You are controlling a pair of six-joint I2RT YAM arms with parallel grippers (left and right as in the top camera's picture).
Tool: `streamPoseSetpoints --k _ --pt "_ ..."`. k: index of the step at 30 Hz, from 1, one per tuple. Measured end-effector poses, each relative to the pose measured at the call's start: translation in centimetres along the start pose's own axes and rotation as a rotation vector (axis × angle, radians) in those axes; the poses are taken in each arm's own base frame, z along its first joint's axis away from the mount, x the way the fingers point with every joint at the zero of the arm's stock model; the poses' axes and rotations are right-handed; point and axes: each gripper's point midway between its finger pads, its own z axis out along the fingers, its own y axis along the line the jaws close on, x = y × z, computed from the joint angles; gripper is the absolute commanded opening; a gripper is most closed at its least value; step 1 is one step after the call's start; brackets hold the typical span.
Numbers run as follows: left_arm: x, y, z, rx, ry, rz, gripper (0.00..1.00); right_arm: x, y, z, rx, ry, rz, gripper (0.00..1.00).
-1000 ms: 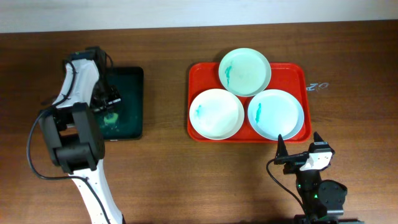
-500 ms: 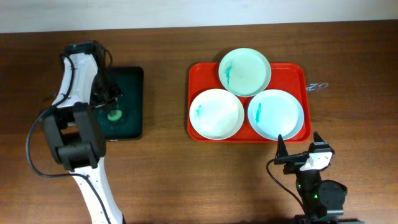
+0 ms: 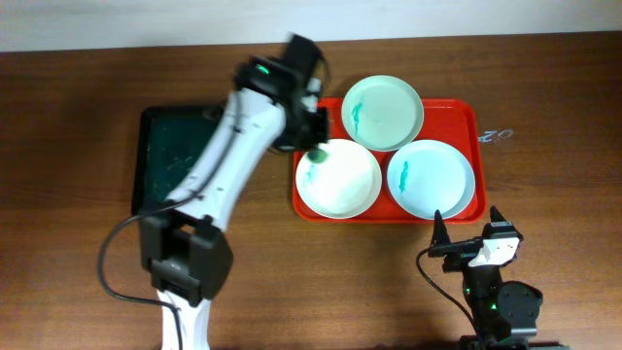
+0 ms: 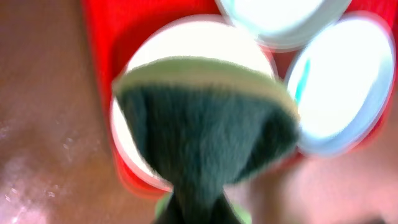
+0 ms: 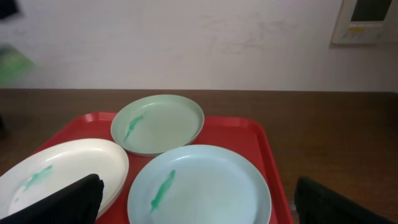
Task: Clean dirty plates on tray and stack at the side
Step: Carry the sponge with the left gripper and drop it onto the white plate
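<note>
Three dirty plates lie on the red tray (image 3: 472,117), each with a teal smear: a mint one at the back (image 3: 382,112), a white one front left (image 3: 338,180) and a pale one front right (image 3: 431,180). My left gripper (image 3: 312,142) is shut on a green sponge (image 3: 317,155), held at the white plate's upper left edge by its smear. The left wrist view shows the sponge (image 4: 205,124) blurred over the white plate (image 4: 186,40). My right gripper (image 3: 466,245) is open and empty in front of the tray, facing the pale plate (image 5: 199,186).
A black tray (image 3: 170,170) with teal smears lies at the left of the table. A small scribble mark (image 3: 498,135) is on the table to the right of the red tray. Bare wood lies between the two trays and in front of them.
My left arm has swung right from the black tray, carrying the sponge, to the white plate on the red tray. The right arm has not moved.
</note>
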Motion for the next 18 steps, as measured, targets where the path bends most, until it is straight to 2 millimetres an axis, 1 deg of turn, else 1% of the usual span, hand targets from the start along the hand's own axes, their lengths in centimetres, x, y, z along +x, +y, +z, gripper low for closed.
streamPoseSetpoints --k 1,2,3,4,5,6,7,9,10,11,12,13,15,16,17,18 --pt "0.3 -1.2 2.4 -0.013 -0.027 0.004 0.0 0.0 0.0 0.0 0.0 0.0 0.0 0.98" --pt "1.1 -1.7 3.9 -0.032 -0.019 0.002 0.0 0.0 0.0 0.0 0.0 0.0 0.0 0.98" --pt "2.0 -2.3 6.0 -0.06 -0.037 -0.004 0.0 0.0 0.0 0.0 0.0 0.0 0.0 0.98" --pt "2.7 -2.3 7.3 -0.084 -0.043 -0.015 0.0 0.0 0.0 0.0 0.0 0.0 0.0 0.98" --pt "2.9 -2.3 8.0 -0.094 -0.059 -0.048 0.0 0.0 0.0 0.0 0.0 0.0 0.0 0.98" --pt "2.8 -1.5 9.2 -0.115 -0.087 -0.076 0.06 0.0 0.0 0.0 0.0 0.0 0.0 0.98" --pt "2.5 -1.2 9.7 -0.116 -0.105 -0.098 0.16 0.0 0.0 0.0 0.0 0.0 0.0 0.98" --pt "2.6 -0.5 10.7 -0.117 -0.123 -0.141 0.24 0.0 0.0 0.0 0.0 0.0 0.0 0.98" --pt "2.8 -0.3 11.0 -0.12 -0.119 -0.153 0.31 0.0 0.0 0.0 0.0 0.0 0.0 0.98" --pt "2.8 -0.4 11.1 -0.114 -0.119 -0.154 0.49 0.0 0.0 0.0 0.0 0.0 -0.001 0.98" --pt "2.8 -0.7 11.1 -0.098 -0.115 -0.139 0.52 0.0 0.0 0.0 0.0 0.0 0.0 0.98" --pt "3.0 -1.0 11.1 -0.084 -0.102 -0.116 0.53 0.0 0.0 0.0 0.0 0.0 0.0 0.98" --pt "3.2 -2.1 10.5 -0.037 -0.064 -0.05 0.56 0.0 0.0 0.0 0.0 0.0 0.0 0.98" --pt "3.4 -2.4 9.6 -0.031 -0.035 -0.034 0.72 0.0 0.0 0.0 0.0 0.0 0.0 0.98" --pt "3.0 -2.7 8.5 -0.02 -0.032 -0.027 0.99 0.0 0.0 0.0 0.0 0.0 0.0 0.98" --pt "2.4 -3.0 7.3 -0.009 -0.039 -0.024 1.0 0.0 0.0 0.0 0.0 0.0 0.0 0.98"
